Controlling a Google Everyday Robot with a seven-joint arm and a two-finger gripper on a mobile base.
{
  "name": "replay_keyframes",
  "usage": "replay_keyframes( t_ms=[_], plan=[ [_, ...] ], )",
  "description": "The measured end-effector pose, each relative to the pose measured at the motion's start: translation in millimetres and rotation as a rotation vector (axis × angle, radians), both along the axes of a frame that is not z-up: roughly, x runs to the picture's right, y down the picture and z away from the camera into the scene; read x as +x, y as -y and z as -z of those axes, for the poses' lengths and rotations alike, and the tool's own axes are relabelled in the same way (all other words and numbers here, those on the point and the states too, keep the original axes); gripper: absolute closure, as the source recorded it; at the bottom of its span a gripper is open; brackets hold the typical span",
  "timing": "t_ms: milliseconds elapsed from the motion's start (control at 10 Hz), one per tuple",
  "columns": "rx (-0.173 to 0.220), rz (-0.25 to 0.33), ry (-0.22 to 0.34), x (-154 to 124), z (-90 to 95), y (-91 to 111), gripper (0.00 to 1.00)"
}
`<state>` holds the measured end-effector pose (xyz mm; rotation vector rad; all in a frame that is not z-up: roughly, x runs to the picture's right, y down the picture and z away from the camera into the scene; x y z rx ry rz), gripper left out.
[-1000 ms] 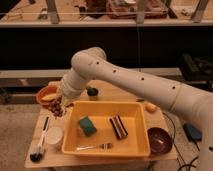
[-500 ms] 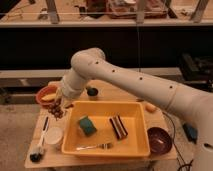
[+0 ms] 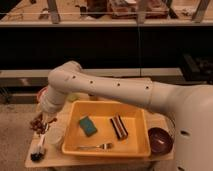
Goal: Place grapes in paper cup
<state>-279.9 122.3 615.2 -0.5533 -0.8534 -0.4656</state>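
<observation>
One bunch of grapes [image 3: 36,123] hangs clamped in the closed hand [image 3: 40,120], seemingly poised left of the paper cup [image 3: 55,136] for dropping.

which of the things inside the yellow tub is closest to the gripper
The teal sponge, at the left end of the yellow tub. The striped block and fork lie farther from the gripper, which holds the grapes left of the tub.
</observation>
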Motion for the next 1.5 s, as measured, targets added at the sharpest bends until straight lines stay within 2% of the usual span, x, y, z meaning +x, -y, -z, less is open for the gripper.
replay_keyframes(
  t_ms=[200,500,1100,1500],
  plan=[
    [-0.030,-0.015,-0.001,-4,-12.1,-18,1.00],
    [-0.069,-0.042,-0.005,14,-22.6,-32,1.00],
    [-0.095,-0.059,0.011,20,-26.3,-41,1.00],
    [-0.097,-0.056,0.002,19,-31.6,-41,1.00]
  ],
)
